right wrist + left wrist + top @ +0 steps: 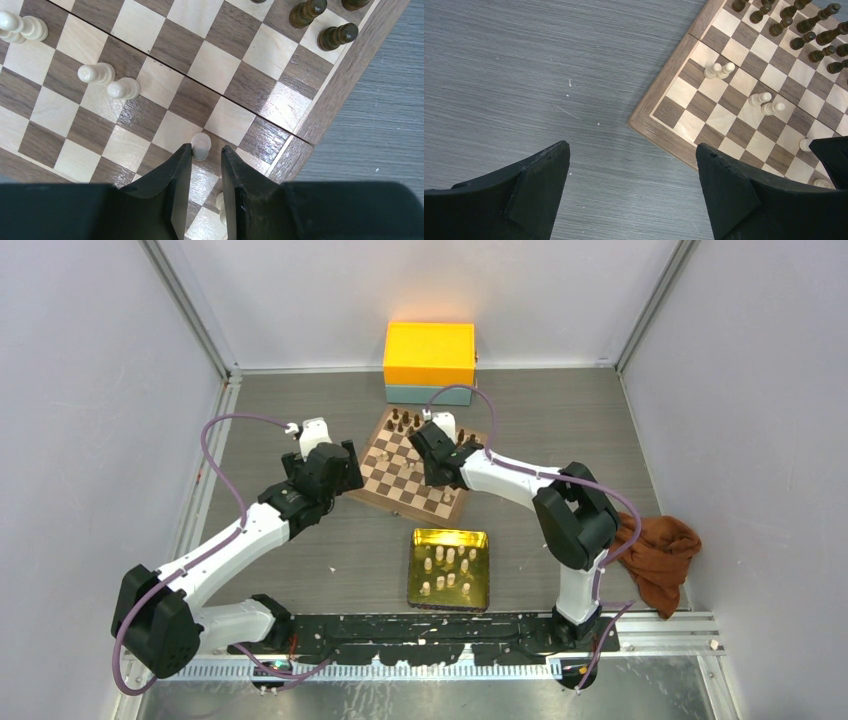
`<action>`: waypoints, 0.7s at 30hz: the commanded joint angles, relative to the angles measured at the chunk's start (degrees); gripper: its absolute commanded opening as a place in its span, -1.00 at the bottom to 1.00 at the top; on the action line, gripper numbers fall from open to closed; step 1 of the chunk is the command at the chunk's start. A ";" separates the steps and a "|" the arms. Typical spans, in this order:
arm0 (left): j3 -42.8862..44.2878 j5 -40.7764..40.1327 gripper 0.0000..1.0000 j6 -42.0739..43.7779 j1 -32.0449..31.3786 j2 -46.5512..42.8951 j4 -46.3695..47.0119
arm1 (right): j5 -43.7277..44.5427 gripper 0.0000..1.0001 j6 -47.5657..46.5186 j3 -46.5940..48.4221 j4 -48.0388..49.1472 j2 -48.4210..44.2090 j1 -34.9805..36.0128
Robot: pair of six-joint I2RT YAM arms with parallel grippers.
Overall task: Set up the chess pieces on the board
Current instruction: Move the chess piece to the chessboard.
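The board lies at the table's middle back, with dark pieces along its far side. Several cream chess pieces stand in a gold tray. My right gripper is closing over the board's near right corner. A cream piece stands on the board at its tips, beside the left finger and not clamped. Another cream piece shows under the right finger. More cream pieces stand further left. My left gripper is wide open and empty over the table by the board's left corner.
An orange box on a teal one stands behind the board. A brown cloth lies at the right by the right arm's base. Grey walls enclose the table on three sides.
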 commanded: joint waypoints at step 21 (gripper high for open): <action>0.81 -0.56 0.94 -0.38 0.30 0.44 2.91 | -2.36 -0.97 -0.94 0.17 0.52 -3.82 -0.89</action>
